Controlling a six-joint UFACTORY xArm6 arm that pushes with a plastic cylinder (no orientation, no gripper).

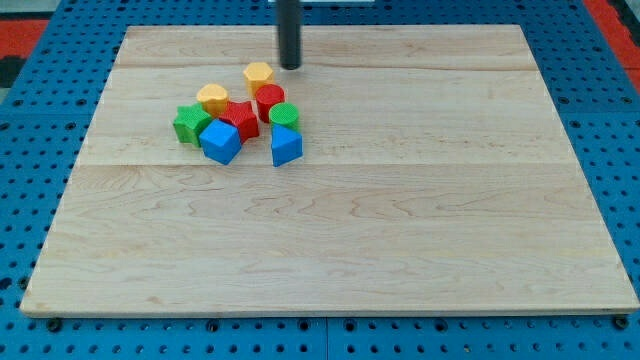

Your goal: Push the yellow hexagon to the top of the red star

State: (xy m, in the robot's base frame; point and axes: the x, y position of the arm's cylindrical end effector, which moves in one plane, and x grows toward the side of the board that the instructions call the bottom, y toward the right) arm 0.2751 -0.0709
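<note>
My tip (290,66), the blunt lower end of a dark rod that comes down from the view's top, rests on a pale wooden board (400,250) just to the right of the yellow hexagon (258,74) and a little above it; a thin gap seems to separate the two, though contact cannot be ruled out. The rod has no jaws and holds nothing. The hexagon sits at the top of a tight cluster of blocks in the board's upper left part. Directly below it stands a red cylinder (270,99), with a green cylinder (284,115) just below and to the right of that. A second yellow block (212,97), its shape unclear, lies to the lower left of the hexagon. The red star (240,116) is in the middle of the cluster, touching its neighbours. A green block (190,124) marks the cluster's left edge. Two blue blocks close the bottom: a blue cube (221,141) at left and a second blue block (285,147) at right. The board rests on a blue pegboard (620,200).
</note>
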